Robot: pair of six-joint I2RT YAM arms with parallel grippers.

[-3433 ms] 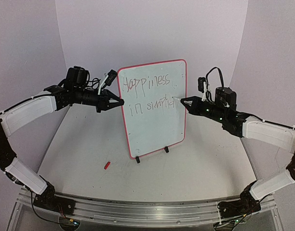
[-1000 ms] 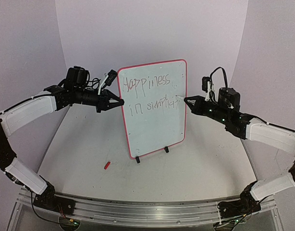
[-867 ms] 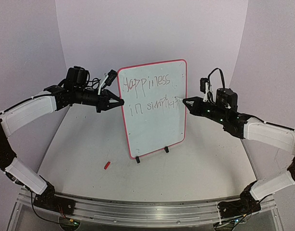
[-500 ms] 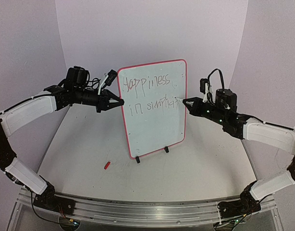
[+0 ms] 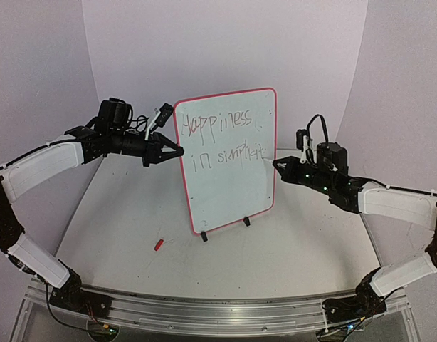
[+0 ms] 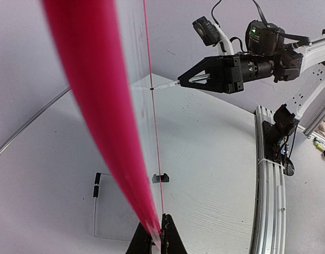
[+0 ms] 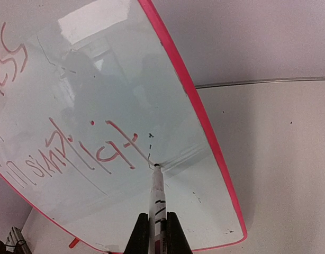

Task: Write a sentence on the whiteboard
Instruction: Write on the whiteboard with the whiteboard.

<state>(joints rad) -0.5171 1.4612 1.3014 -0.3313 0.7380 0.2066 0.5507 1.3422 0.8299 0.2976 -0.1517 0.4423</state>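
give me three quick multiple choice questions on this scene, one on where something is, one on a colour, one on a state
1. Where is the small red piece?
A) on the table, front left of the board
B) on the board's top edge
C) behind the board

2. What colour is the board's rim?
A) blue
B) red-pink
C) black

3. How is the right gripper?
A) open and empty
B) shut on the marker
C) shut on the board's rim

Answers:
1 A, the top view shows it lying on the table off the board's left foot.
2 B, the rim shows red-pink in every view.
3 B, it pinches the marker, whose tip meets the board.
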